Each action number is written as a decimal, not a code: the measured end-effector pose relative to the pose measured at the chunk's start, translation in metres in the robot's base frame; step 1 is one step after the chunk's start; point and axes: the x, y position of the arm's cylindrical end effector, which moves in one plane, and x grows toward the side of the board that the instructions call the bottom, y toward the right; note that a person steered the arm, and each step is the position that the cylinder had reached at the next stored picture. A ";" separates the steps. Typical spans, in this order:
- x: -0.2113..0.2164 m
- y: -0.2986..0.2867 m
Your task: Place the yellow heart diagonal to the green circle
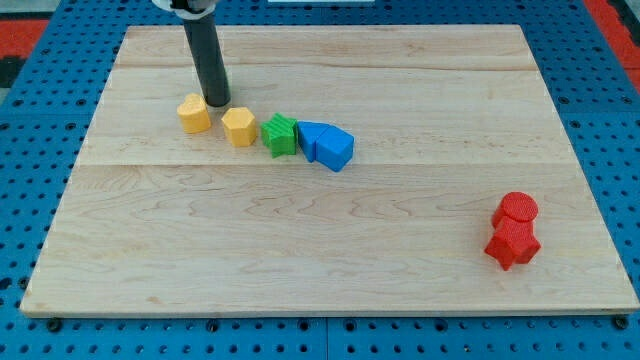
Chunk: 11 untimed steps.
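Wooden board point(330, 250) with my tip point(217, 101) set down just above and to the view's right of the yellow heart point(194, 113), close against its upper edge and holding nothing, since it is a bare rod that can only push. Rightward from the heart runs a near-touching row of a second yellow block point(238, 127), a green block point(280, 134) that looks more star-like than round, and two blue blocks point(326, 145). No plainly round green block shows, so that green one is presumably the target, and the tip's placement suggests a shove toward the view's lower left; two red blocks point(514, 230) sit together well away from the row, far right and below.
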 end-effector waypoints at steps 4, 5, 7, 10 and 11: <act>0.040 -0.027; 0.056 -0.026; 0.111 0.032; 0.091 -0.059; 0.044 -0.055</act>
